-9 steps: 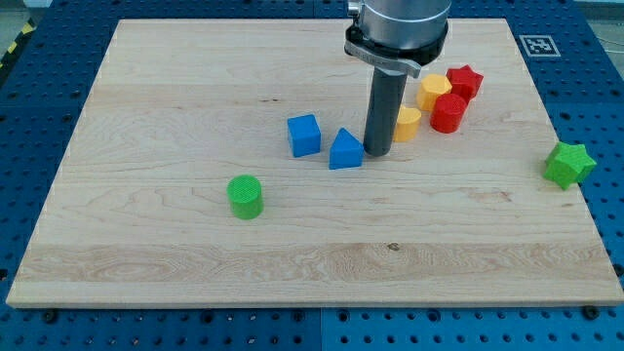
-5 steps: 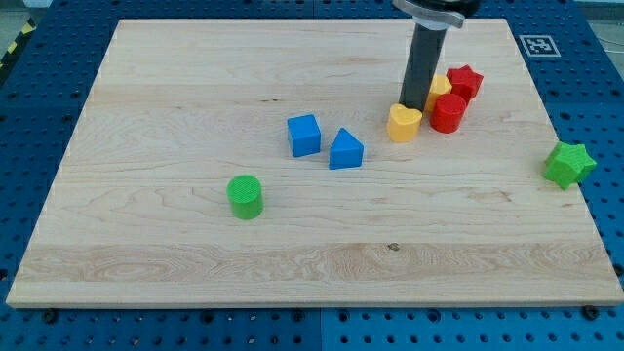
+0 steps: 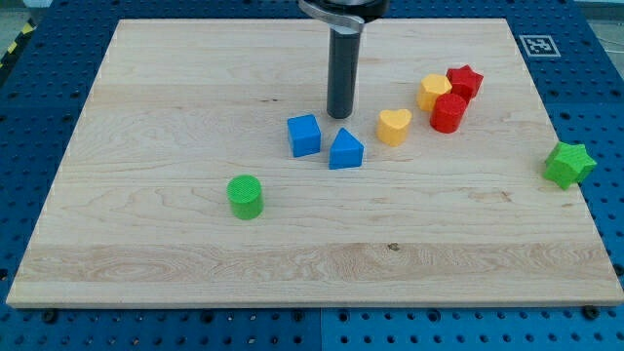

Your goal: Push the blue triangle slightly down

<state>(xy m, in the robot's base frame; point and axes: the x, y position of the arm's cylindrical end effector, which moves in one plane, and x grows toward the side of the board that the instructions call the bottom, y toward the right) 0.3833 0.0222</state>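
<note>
Single cam only, no 2nd view to share anything with. Looks down at an angle from beyond the near edge of the wooden board (image 3: 195,263), facing its far edge at frame top. Far enough back to take in nearly the whole board; blue pegboard table (image 3: 39,88) shows along left, right & bottom margins. Far edge looks narrower than near edge, so clear tilt, not straight overhead. Arm cut off at frame top; only rod w/ my tip (image 3: 339,116) in upper centre.
</note>
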